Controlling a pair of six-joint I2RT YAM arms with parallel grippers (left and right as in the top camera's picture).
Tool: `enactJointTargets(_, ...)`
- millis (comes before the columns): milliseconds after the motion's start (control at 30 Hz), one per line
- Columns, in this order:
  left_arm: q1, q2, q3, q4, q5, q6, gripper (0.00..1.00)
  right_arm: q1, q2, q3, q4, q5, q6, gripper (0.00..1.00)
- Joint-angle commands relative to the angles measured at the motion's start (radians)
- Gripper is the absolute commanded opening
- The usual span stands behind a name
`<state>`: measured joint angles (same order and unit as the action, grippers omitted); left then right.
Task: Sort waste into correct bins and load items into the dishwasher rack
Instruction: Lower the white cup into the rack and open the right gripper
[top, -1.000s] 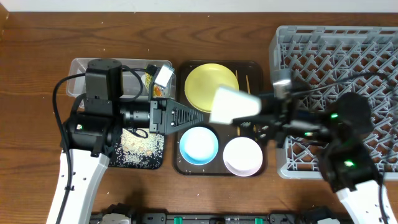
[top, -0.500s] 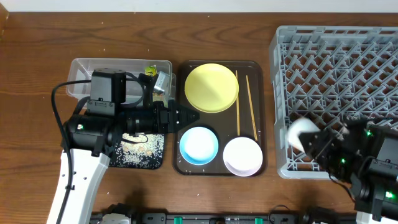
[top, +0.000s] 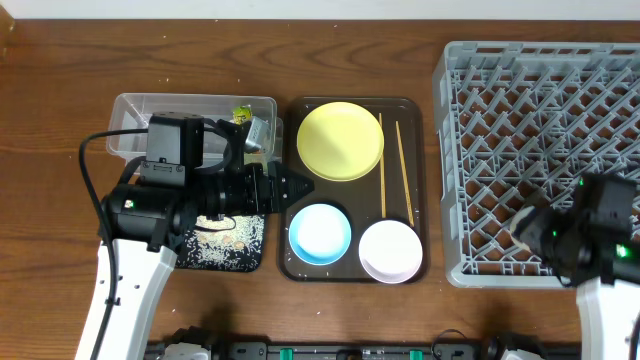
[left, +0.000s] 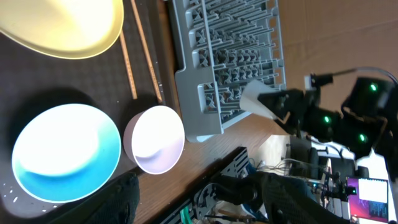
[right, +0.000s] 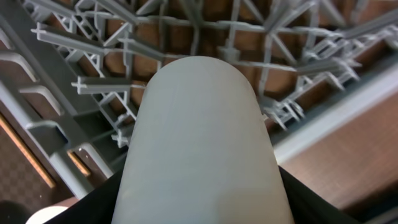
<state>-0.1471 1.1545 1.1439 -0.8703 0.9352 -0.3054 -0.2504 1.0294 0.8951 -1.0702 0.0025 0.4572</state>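
Overhead, plate (top: 340, 140), chopsticks (top: 382, 165), blue bowl (top: 320, 232) and pink bowl (top: 390, 250) sit on the brown tray (top: 360, 200) beside the rack (top: 540, 110). Left wrist — left gripper (left: 199, 199) splayed, empty. Right wrist — right gripper (right: 202, 205) clamps a white cup (right: 202, 137) over the rack.

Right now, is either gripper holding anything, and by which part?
The right gripper holds a white cup by one end, over the dishwasher rack; whether that is rim or base cannot be told. The left gripper is open, holding nothing.
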Motion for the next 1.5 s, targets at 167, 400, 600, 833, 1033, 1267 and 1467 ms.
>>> enactJointTargets(167, -0.003, -0.004, -0.008, -0.033, -0.018, 0.044, 0.66, -0.011, 0.093, 0.024, 0.101, -0.103, -0.043, 0.61)
enactJointTargets(400, -0.003, -0.004, -0.008, -0.064, -0.059, 0.044, 0.66, -0.011, 0.081, 0.055, 0.068, -0.108, -0.045, 0.54)
enactJointTargets(600, -0.003, -0.004, -0.008, -0.064, -0.066, 0.043, 0.66, -0.01, 0.043, 0.068, 0.044, -0.12, -0.055, 0.5)
enactJointTargets(833, -0.003, -0.004, -0.008, -0.064, -0.066, 0.043, 0.66, -0.01, -0.002, 0.081, 0.055, -0.039, -0.055, 0.51)
enactJointTargets(1033, -0.003, -0.004, -0.008, -0.064, -0.066, 0.043, 0.66, -0.007, 0.051, 0.055, 0.058, -0.007, -0.048, 0.51)
enactJointTargets(1267, -0.003, -0.004, -0.008, -0.064, -0.066, 0.043, 0.66, 0.025, 0.145, 0.041, 0.085, -0.018, -0.043, 0.66)
enactJointTargets(1467, -0.003, -0.004, -0.008, -0.069, -0.066, 0.043, 0.67, 0.036, 0.099, 0.073, 0.1, -0.041, -0.043, 0.83)
